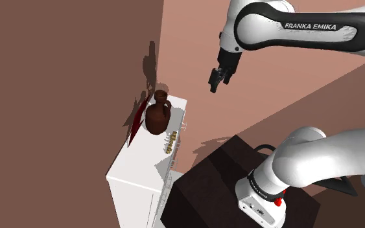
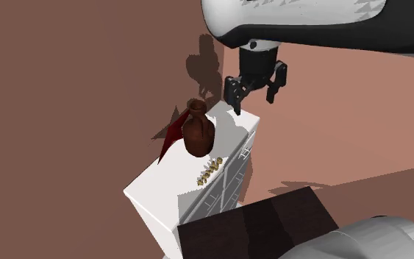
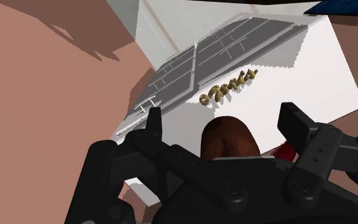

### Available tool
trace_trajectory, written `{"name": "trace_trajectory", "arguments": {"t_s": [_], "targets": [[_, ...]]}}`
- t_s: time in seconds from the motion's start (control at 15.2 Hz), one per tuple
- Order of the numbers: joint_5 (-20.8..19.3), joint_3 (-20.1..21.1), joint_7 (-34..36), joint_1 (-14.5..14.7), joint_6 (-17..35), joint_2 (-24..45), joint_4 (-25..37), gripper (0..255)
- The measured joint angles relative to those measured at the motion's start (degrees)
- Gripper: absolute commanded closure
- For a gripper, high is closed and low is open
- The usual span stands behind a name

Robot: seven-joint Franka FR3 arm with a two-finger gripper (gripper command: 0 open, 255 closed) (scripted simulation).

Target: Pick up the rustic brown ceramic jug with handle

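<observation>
The pincer (image 2: pixel 254 101) hangs in open air. Nothing is close on its sides, so there is room all around it. Below the pincer is a white cabinet (image 1: pixel 139 165) with a long, thin top. The back edge of the top runs along a brown wall (image 1: pixel 58 65). The front edge drops down to drawers with small handles.

The brown jug (image 1: pixel 157 115) stands upright on the cabinet top, below the pincer and a bit toward the wall. It is at the end of the top that is nearest the pincer. The wall is right behind it, so there is little room on that side. A dark red pointy thing (image 2: pixel 172 136) sits just beside the jug, on the wall side. A small gold thing (image 3: pixel 228 89) lies flat near the front edge, farther from the pincer than the jug. The rest of the top past it is bare white.

The room is brown and pink. The dark box (image 1: pixel 207 188) that holds the arm sits low, well apart from the pincer.

The pincer's two black fingers (image 3: pixel 153 121) are spread wide. In the wrist view, the round jug shows between them, but they do not touch it. The pincer holds nothing.
</observation>
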Motion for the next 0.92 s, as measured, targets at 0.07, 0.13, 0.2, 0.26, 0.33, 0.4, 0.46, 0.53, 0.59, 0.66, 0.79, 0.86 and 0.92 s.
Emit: {"name": "trace_trajectory", "arguments": {"t_s": [0.07, 0.13, 0.2, 0.26, 0.33, 0.4, 0.46, 0.53, 0.59, 0.66, 0.79, 0.86, 0.92], "targets": [[0.20, 0.01, -0.03, 0.17, 1.73, 1.23, -0.10, 0], [0.34, 0.00, -0.02, 0.30, 4.26, 3.05, -0.55, 0], [0.54, 0.10, 0.06, 0.49, 6.31, 4.95, -0.29, 0], [0.71, 0.09, -0.02, 0.63, 8.28, 6.46, -0.40, 0], [0.78, -0.02, -0.21, 0.68, 10.58, 8.73, -0.06, 0], [0.94, -0.02, -0.28, 0.81, 12.88, 10.70, -0.02, 0], [1.15, 0.07, -0.27, 1.01, 15.06, 12.47, -0.06, 0], [1.30, 0.04, -0.45, 1.12, 16.79, 14.35, 0.50, 0], [1.50, 0.12, -0.49, 1.30, 18.69, 15.88, 0.46, 0], [1.61, 0.08, -0.70, 1.37, 20.82, 18.09, 0.93, 0], [1.96, 0.23, -0.85, 1.69, 24.29, 21.92, 2.02, 0], [2.13, 0.17, -1.22, 1.75, 25.75, 23.79, 2.84, 0], [2.33, 0.21, -1.43, 1.88, 26.91, 25.57, 3.84, 0]]}}
